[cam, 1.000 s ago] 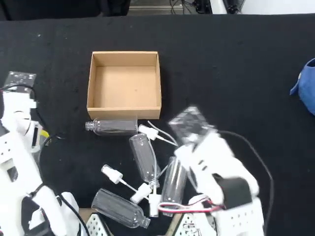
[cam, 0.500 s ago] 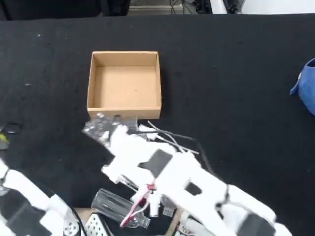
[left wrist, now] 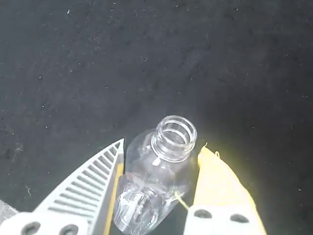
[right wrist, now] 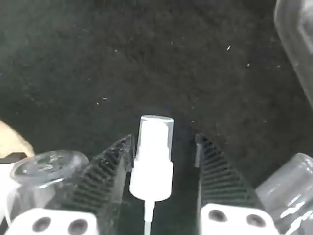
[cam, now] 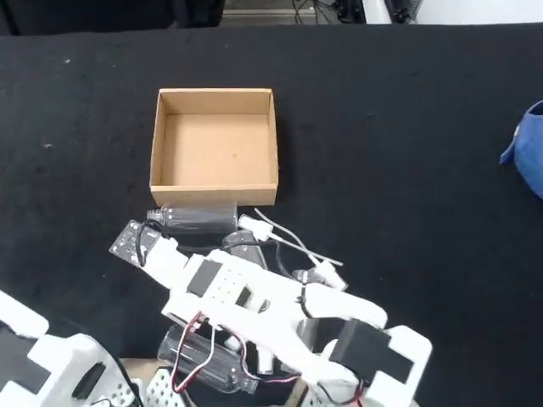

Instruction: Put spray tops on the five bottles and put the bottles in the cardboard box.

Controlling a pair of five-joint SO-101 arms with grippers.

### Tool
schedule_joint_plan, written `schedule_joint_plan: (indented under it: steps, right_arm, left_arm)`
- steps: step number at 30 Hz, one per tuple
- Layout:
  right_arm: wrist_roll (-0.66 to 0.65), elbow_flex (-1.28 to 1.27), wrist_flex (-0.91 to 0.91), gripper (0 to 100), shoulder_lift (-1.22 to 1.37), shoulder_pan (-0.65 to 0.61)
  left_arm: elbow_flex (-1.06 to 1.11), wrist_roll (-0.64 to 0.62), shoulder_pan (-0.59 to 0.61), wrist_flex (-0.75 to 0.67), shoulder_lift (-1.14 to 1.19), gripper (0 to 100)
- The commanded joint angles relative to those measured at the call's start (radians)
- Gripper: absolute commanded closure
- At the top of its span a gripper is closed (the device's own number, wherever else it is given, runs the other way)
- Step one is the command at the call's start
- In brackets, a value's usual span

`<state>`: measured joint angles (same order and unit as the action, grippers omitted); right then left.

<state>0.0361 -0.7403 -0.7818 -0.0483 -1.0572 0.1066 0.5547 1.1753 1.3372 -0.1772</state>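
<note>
My left gripper [left wrist: 161, 146] is shut on a clear bottle [left wrist: 156, 181] whose open neck points away from the wrist, over black table. My right gripper [right wrist: 163, 139] is open, its black fingers [right wrist: 105, 171] on either side of a white spray top [right wrist: 152, 152] with a small gap on each side. In the high view the right arm [cam: 254, 297] lies across the pile of bottles. One bottle [cam: 195, 218] lies along the front wall of the cardboard box [cam: 158, 144], which is empty. Another bottle [cam: 208, 365] shows under the arm. Loose spray tops [cam: 259, 227] lie just right of the box's front.
Clear bottles [right wrist: 298, 39] crowd close around the right gripper, and a closed bottle base [right wrist: 49, 164] sits beside one finger. The left arm [cam: 51, 365] is at the lower left corner. A blue object [cam: 528, 153] sits at the table's right edge.
The right arm swung left, from the right of the pile to across it, covering most bottles. The left arm dropped from the left edge towards the lower left corner.
</note>
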Motion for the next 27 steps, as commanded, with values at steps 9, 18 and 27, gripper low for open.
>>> schedule_joint_plan:
  steps: [9,18,27]
  right_arm:
    - [-0.002,0.028,-0.040,98.7,-0.028,-0.003]
    - [-0.040,0.137,-0.216,98.8,-0.460,0.189]
    - [-0.017,0.608,-0.371,98.8,-0.736,0.431]
  left_arm:
    - [-0.068,-0.006,-0.016,-0.006,-0.009,97]
    - [-0.065,-0.097,-0.179,0.060,-0.011,97]
    - [-0.008,-0.233,-0.397,0.051,-0.166,97]
